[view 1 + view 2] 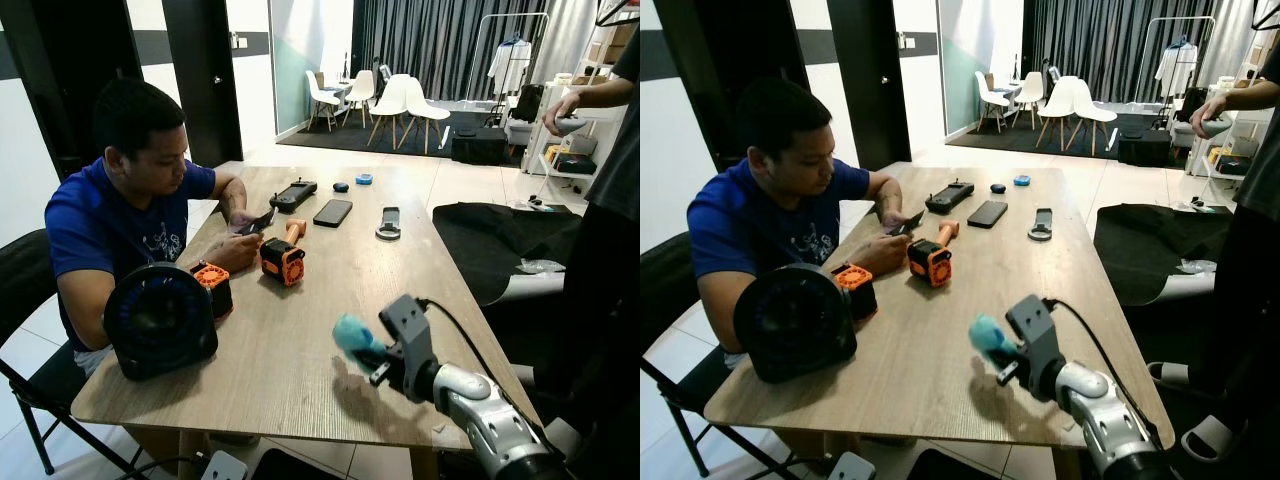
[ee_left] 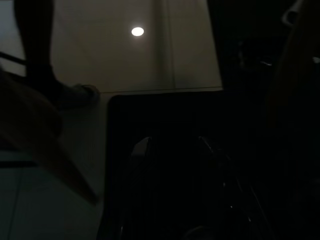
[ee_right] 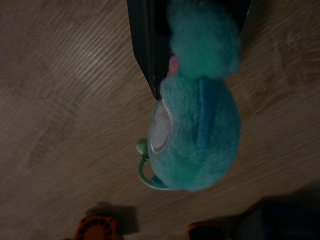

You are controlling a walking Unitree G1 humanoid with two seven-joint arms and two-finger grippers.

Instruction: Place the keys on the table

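Nearest to me is my right tool (image 1: 362,352), its black fingers clamped on the keys (image 1: 352,335), a fuzzy teal plush fob with a pale green ring at its free end in the right wrist view. I hold them just above the bench (image 1: 300,330), near its front edge and towards its right side, with their shadow directly beneath. The fob's long axis runs on from the fingers, pointing away from me and to the left, so the coming move looks to me like a short drop straight down, then a release. The right arm is plainly the nearer one; my left tool (image 2: 172,165) hangs idle in the dark, and I cannot tell how its fingers stand.

From left to right along the bench: a seated person (image 1: 120,220) in a blue shirt, a round black fan (image 1: 160,320), a small orange-and-black block (image 1: 213,287), an orange tool (image 1: 283,258), a dark controller (image 1: 293,194), a glossy black phone (image 1: 332,212) and a grey strap with a ring (image 1: 389,222). The wood is pale, grained and matte, bare beneath the keys.
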